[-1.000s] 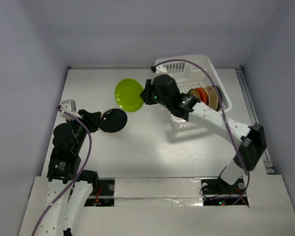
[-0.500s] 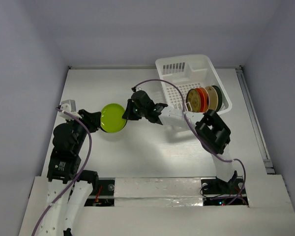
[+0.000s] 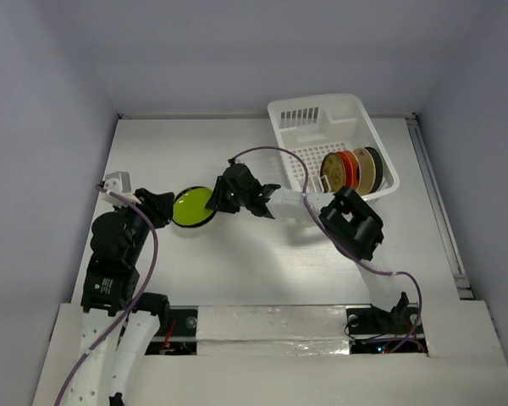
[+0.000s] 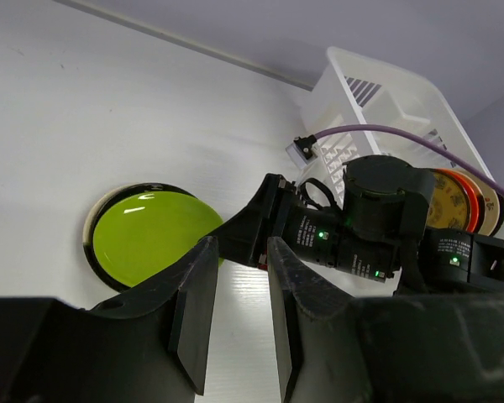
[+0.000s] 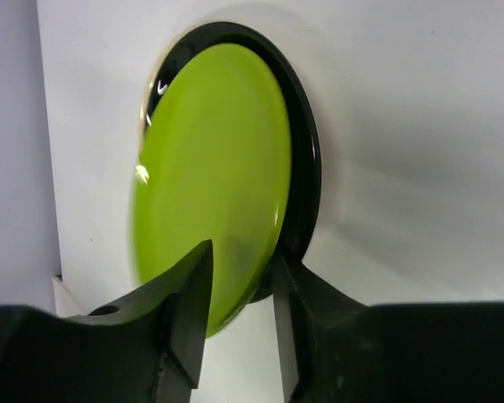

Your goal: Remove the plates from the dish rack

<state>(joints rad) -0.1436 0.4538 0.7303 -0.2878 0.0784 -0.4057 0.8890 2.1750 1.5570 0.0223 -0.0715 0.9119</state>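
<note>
From the overhead camera, the lime green plate (image 3: 190,207) lies at about 9 o'clock on the table (image 3: 262,262). It is nested face-up on the black plate (image 5: 307,176), whose dark rim shows around it.

My right gripper (image 3: 213,201) comes in from the plate's 3 o'clock side. On its wrist camera the jaws stand parted astride the lime rim, and as far as I can see they are not pinching it.

My left gripper (image 3: 162,205) sits just beside the stack's 9 o'clock edge. Its fingers (image 4: 193,302) are parted, with nothing between them.

The dish rack (image 3: 317,99) sits at roughly 1 o'clock. Four plates stand on edge in a row along its 3 o'clock side:
- patterned yellow plate (image 3: 330,173)
- red-orange plate (image 3: 347,167)
- beige plate (image 3: 361,169)
- dark green plate (image 3: 374,165)

The yellow plate's print is too small for me to read.

A purple cable (image 3: 271,150) arcs over the right arm. In the left wrist view, small green lights (image 4: 319,235) glow on that arm's wrist.
</note>
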